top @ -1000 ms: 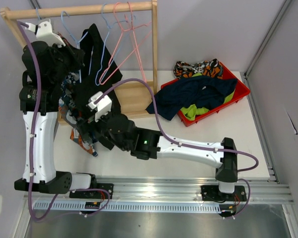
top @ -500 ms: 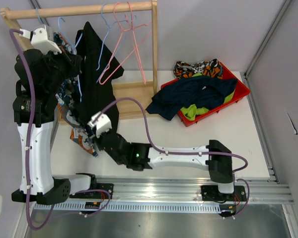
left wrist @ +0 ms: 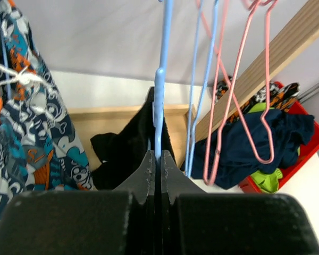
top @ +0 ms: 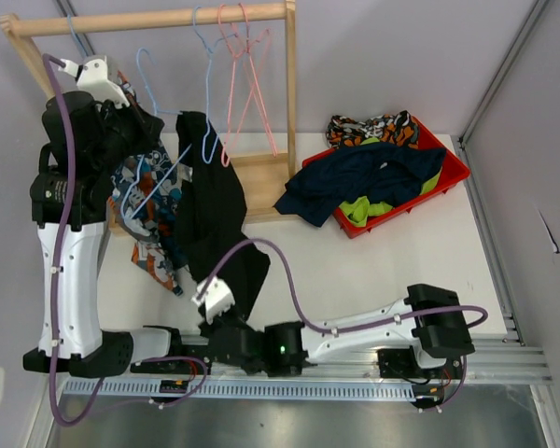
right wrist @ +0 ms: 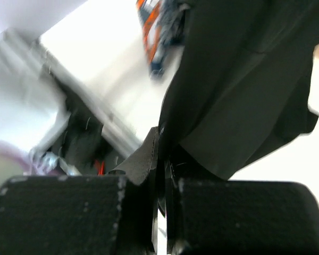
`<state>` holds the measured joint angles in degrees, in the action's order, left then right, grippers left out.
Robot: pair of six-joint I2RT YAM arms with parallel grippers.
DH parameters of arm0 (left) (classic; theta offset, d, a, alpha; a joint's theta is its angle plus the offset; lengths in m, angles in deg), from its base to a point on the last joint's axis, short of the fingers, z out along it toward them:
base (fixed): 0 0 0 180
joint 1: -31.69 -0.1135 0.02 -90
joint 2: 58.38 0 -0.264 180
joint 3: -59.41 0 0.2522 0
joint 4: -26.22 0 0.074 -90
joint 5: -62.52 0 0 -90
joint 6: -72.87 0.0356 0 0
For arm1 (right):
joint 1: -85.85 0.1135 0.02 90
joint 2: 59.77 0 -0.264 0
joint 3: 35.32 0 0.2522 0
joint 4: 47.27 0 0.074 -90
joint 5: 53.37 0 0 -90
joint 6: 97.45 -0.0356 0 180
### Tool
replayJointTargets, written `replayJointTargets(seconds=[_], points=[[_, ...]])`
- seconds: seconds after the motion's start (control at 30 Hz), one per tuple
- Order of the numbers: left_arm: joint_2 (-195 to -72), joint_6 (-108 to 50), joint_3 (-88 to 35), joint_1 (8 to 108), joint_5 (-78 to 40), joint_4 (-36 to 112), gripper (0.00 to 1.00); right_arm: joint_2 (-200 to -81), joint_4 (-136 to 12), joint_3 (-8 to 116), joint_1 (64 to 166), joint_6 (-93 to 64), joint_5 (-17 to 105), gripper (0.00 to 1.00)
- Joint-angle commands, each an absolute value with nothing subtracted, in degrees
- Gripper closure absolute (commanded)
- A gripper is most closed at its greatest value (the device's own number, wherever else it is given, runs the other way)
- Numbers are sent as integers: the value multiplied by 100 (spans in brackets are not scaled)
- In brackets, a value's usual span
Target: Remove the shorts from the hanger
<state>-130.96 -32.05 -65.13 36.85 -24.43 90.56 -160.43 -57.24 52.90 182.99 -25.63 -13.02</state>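
Observation:
A pair of black shorts (top: 215, 205) hangs from a light blue hanger (left wrist: 160, 79) and is stretched toward the near edge of the table. My left gripper (top: 163, 123) is raised by the rack, shut on that hanger's neck. My right gripper (top: 229, 301) is low near the arm bases, shut on the lower hem of the black shorts (right wrist: 244, 69), with the fabric pinched between its jaws (right wrist: 162, 138). Blue-orange-white patterned shorts (top: 149, 201) hang on another blue hanger to the left (left wrist: 26, 133).
The wooden rack's rail (top: 149, 19) carries bare pink hangers (top: 247, 56) and its upright stands at right. A red tray (top: 453, 173) at back right holds navy (top: 364, 177), lime green (top: 373, 207) and camouflage shorts (top: 373, 129).
My right gripper closed on the black shorts and pulled back toward the near edge, drawing the fabric down and out. The left arm and its hanger shifted slightly toward the near edge.

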Motion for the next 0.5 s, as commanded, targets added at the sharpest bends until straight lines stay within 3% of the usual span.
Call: replayJointTargets(seconds=[0.0, 0.13, 0.3, 0.4, 0.47], points=[[-12730, -3102, -6640, 3661, -2204, 8023, 100, -16040, -5619, 5964, 17397, -2565, -1084, 100], [-12476, -3207, -6615, 3661, -1818, 8620, 100, -16145, -5584, 6535, 15895, -2468, -49, 100], [-11684, -3339, -5509, 3661, -1868, 8594, 100, -16506, -6689, 7932, 14861, -2196, 472, 100], [-11534, -3146, -5454, 3661, -2447, 8717, 100, -16016, -6675, 7655, 14860, -2116, 438, 100], [-11560, -3058, -5481, 3661, -2773, 8691, 100, -15315, -6517, 6786, 14948, -2300, 368, 100]])
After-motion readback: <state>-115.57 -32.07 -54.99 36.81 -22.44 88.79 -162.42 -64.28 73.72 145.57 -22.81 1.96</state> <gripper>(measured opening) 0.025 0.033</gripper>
